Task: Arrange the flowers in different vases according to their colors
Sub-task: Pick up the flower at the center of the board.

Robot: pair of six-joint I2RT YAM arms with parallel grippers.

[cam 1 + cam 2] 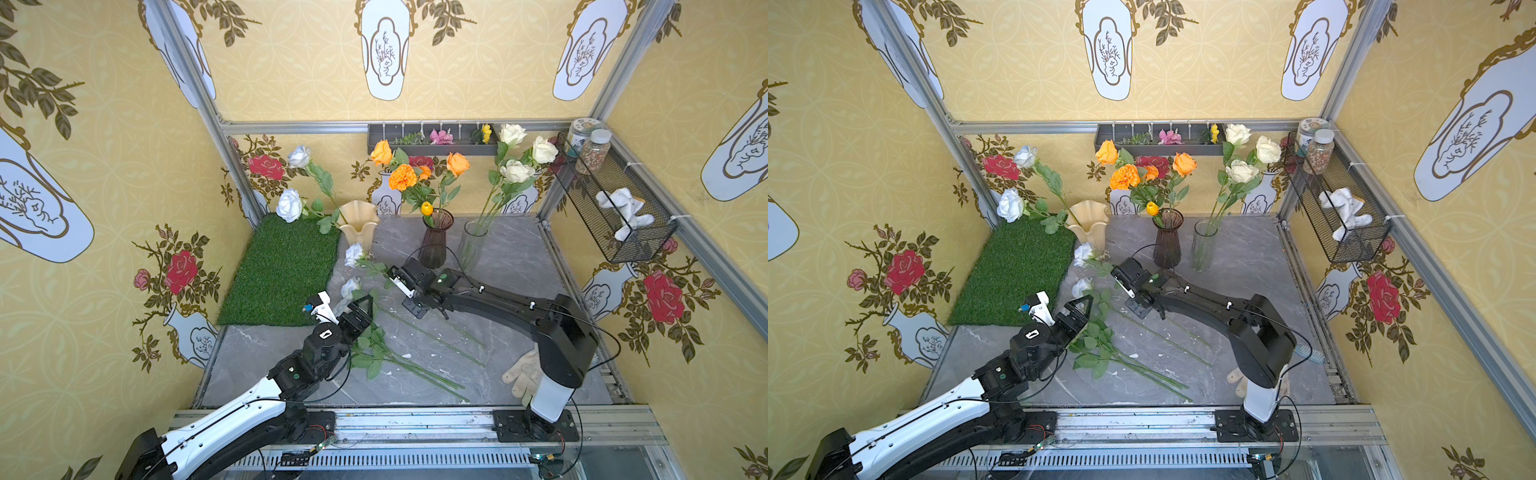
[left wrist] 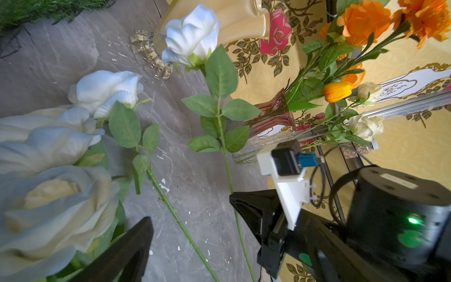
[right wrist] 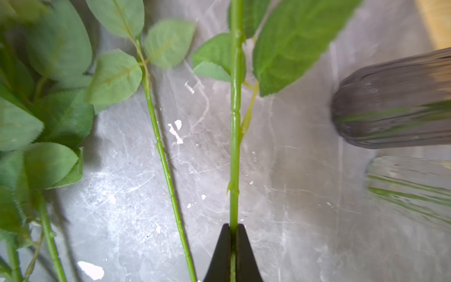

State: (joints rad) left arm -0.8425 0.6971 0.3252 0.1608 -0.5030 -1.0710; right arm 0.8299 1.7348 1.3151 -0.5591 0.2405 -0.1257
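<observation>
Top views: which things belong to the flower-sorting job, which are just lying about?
Job: ruffled amber vase, purple ribbed vase, clear cylinder vase, orange blooms, cream roses, pale blue-white roses, right gripper shut on a rose stem.
Lying about: grass mat, work glove, wire basket, jars, sprig tray.

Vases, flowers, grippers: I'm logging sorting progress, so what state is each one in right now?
cream-amber vase: upright, holds two pale blue-white roses.
purple vase: upright, holds the orange flowers and yellow tulip.
clear vase: upright, holds three cream roses.
loose roses: lying on the table.
right gripper: shut on one rose stem.
left gripper: open, holding nothing.
</observation>
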